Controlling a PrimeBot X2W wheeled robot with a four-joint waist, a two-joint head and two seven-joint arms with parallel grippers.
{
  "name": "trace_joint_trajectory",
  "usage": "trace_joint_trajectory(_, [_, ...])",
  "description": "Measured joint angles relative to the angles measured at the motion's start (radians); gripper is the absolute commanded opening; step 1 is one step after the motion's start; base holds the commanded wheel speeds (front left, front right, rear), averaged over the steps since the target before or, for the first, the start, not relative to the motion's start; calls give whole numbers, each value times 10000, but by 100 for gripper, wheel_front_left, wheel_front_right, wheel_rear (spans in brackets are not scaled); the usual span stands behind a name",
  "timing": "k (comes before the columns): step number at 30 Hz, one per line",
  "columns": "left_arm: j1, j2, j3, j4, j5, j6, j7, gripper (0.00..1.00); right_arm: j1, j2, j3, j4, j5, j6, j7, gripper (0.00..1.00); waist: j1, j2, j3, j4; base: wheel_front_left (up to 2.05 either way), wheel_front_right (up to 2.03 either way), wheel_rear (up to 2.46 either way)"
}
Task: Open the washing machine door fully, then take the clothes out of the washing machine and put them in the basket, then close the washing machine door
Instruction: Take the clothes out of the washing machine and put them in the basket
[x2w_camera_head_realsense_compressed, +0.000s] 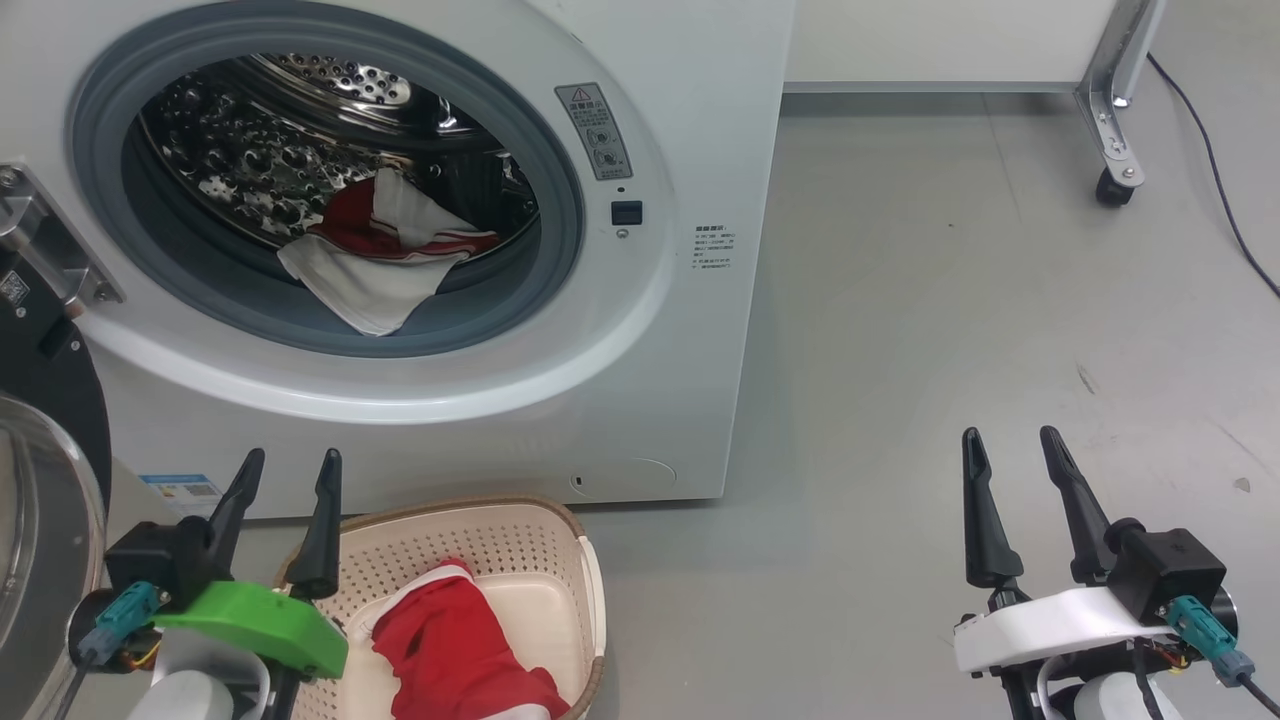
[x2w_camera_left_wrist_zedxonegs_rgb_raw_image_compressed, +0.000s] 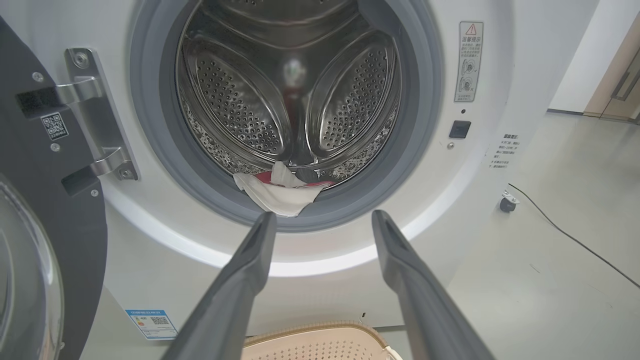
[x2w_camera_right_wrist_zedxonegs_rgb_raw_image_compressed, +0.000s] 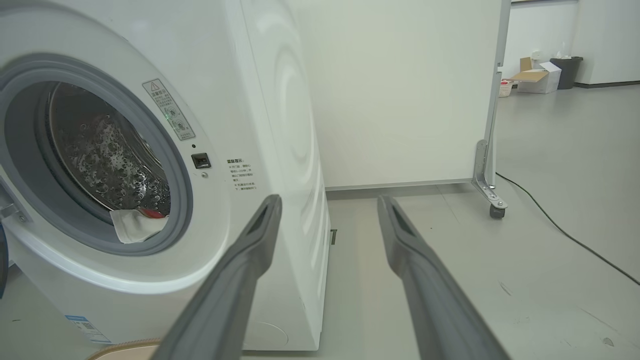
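**A:** Where does the head view look from?

**B:** From high up, forward and down onto the front of the washing machine (x2w_camera_head_realsense_compressed: 660, 400), with the basket (x2w_camera_head_realsense_compressed: 500, 545) close below.

**A:** And the wrist views?

**B:** The left wrist view sits low and close, facing straight into the drum (x2w_camera_left_wrist_zedxonegs_rgb_raw_image_compressed: 290, 100). The right wrist view stands farther right, looking slantwise across the machine's front and side. All three share the round opening.

The left gripper (x2w_camera_head_realsense_compressed: 291, 460) sits low on the robot's left side. Its two long dark jaws point forward and stand wide apart, holding nothing. A green wrist bracket (x2w_camera_head_realsense_compressed: 255, 620) sits behind it. The right gripper (x2w_camera_head_realsense_compressed: 1011, 436) is held low on the other side, well apart from the left. Its jaws are likewise spread and empty, ahead of a white wrist bracket (x2w_camera_head_realsense_compressed: 1050, 625).
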Motion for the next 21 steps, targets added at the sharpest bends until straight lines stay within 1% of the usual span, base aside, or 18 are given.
trace_joint_trajectory(21, [630, -148, 389, -692, 437, 31, 0, 100, 131, 42, 2, -35, 0, 40, 0, 100, 0, 0, 11, -205, 0, 0, 0])
